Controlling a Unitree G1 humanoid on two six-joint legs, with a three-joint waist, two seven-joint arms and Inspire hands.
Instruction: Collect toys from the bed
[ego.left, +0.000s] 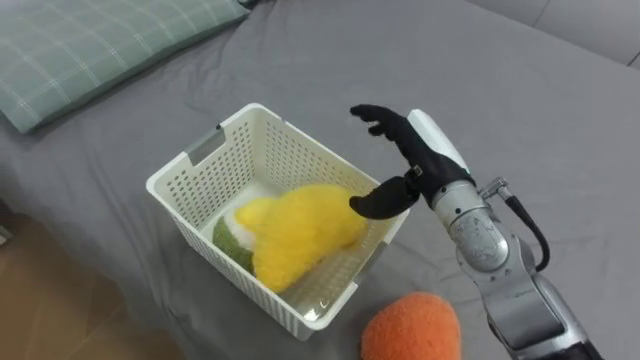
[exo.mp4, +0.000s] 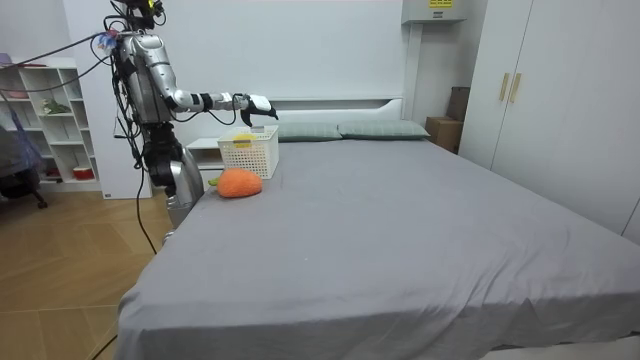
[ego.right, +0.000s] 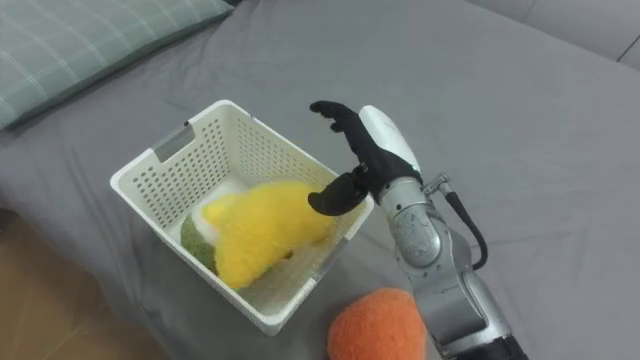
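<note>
Already the yellow plush toy (ego.left: 295, 232) lies inside the white basket (ego.left: 200, 165); the orange toy (ego.left: 412, 328) rests on the bed (ego.left: 500, 80) just beside the basket, still to be collected; the right hand (ego.left: 418, 160) hovers over the basket's rim, fingers spread, holding nothing

Wide bed under a smooth grey sheet (exo.mp4: 400, 230) takes up most of the room; pale green checked pillows (exo.mp4: 385, 130) at its white headboard (exo.mp4: 340, 103); plain white wall (exo.mp4: 300, 50) behind; white wardrobe with gold handles (exo.mp4: 530, 90) on the room view's right, brown cardboard box (exo.mp4: 443, 130) beside it; white open shelf unit (exo.mp4: 45, 120) on the left; low white bedside cabinet (exo.mp4: 203, 152); light wooden plank floor (exo.mp4: 60, 270); even, soft light.
</note>
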